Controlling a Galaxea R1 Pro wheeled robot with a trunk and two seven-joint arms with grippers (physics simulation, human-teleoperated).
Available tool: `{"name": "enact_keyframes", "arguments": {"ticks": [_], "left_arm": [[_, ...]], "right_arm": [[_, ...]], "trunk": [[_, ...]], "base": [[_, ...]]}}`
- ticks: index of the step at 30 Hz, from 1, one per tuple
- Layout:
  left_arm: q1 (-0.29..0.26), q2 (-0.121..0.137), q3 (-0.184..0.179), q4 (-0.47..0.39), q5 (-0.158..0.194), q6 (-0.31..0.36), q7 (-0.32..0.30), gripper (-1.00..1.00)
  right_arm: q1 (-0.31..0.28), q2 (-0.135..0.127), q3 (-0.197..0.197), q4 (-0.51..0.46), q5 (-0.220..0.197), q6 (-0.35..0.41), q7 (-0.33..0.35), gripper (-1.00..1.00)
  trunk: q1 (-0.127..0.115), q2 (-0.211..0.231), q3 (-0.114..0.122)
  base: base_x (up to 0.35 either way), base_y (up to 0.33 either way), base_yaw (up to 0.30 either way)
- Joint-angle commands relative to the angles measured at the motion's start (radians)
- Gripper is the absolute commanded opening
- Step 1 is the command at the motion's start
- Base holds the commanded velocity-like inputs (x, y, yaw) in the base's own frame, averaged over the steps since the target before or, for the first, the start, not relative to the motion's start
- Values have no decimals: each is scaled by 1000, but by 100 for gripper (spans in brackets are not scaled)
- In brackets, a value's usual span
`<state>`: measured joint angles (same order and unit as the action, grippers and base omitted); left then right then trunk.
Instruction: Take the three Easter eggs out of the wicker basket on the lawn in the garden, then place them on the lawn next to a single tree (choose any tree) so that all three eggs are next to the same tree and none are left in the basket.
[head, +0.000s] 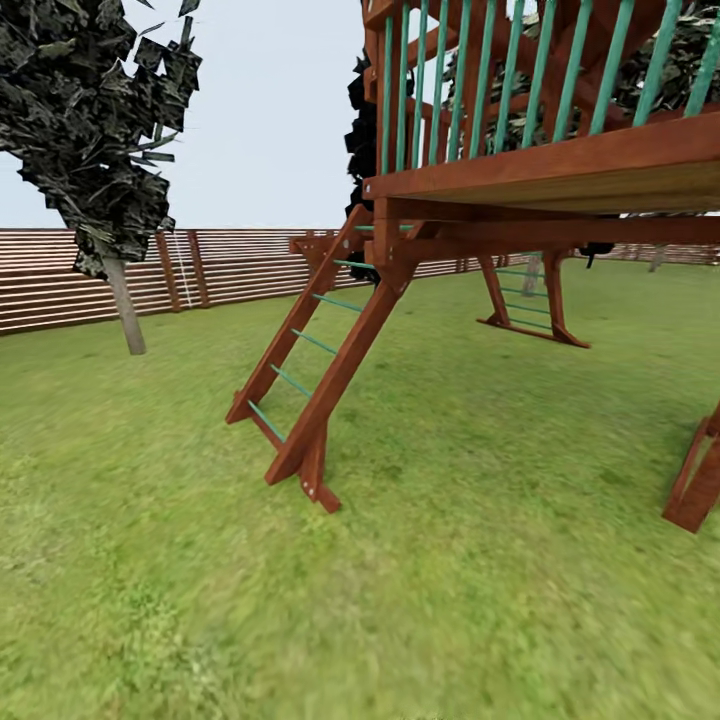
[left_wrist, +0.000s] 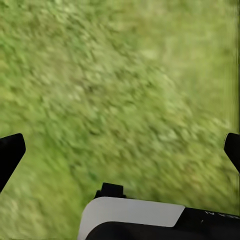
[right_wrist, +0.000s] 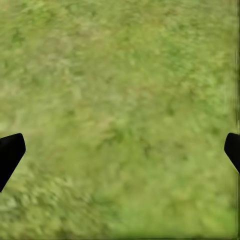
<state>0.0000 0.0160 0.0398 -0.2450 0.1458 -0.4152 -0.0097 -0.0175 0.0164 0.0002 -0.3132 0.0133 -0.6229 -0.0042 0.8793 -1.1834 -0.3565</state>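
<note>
The wide green grass lawn (head: 480, 560) presents a matt, rough, mottled surface. On it stands the reddish-brown wooden playset (head: 560, 180), its beams smooth with a slight satin sheen; the teal rungs and railing bars (head: 318, 342) look smooth and painted. Behind the playset, the brown slatted wooden fence (head: 100, 275) appears matt. The black fingertips (left_wrist: 10, 155) look smooth and matt.

Wooden playset (head: 520, 200), fence (head: 90, 275), thin-trunked tree (head: 110, 150)

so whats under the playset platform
Under the wooden platform lies open lawn, shaded in part, with a slanted ladder reaching the grass and a second braced frame farther back. The fence runs behind.
</note>
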Motion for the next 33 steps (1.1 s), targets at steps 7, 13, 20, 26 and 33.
{"name": "enact_keyframes", "arguments": {"ticks": [7, 13, 20, 26, 33], "left_arm": [[0, 1, 2, 0, 5, -2, -1, 100], [0, 1, 2, 0, 5, -2, 0, 100], [0, 0, 1, 0, 4, -2, -1, 100], [0, 0, 1, 0, 4, -2, -1, 100], [0, 0, 1, 0, 3, -2, -1, 100]], "right_arm": [[-1, 0, 0, 2, 2, -3, 0, 100], [-1, 0, 0, 2, 1, -2, -1, 100], [-1, 0, 0, 2, 0, -1, -1, 100], [-1, 0, 0, 2, 0, -1, -1, 100], [-1, 0, 0, 9, 2, 4, -2, 100]], "trunk": [[0, -1, -2], [0, -1, -2], [0, -1, -3], [0, -1, -3], [0, -1, -3]], "base": [[0, 0, -293], [0, 0, -276], [0, 13, -271], [0, 226, -271], [0, 89, -259]]}}
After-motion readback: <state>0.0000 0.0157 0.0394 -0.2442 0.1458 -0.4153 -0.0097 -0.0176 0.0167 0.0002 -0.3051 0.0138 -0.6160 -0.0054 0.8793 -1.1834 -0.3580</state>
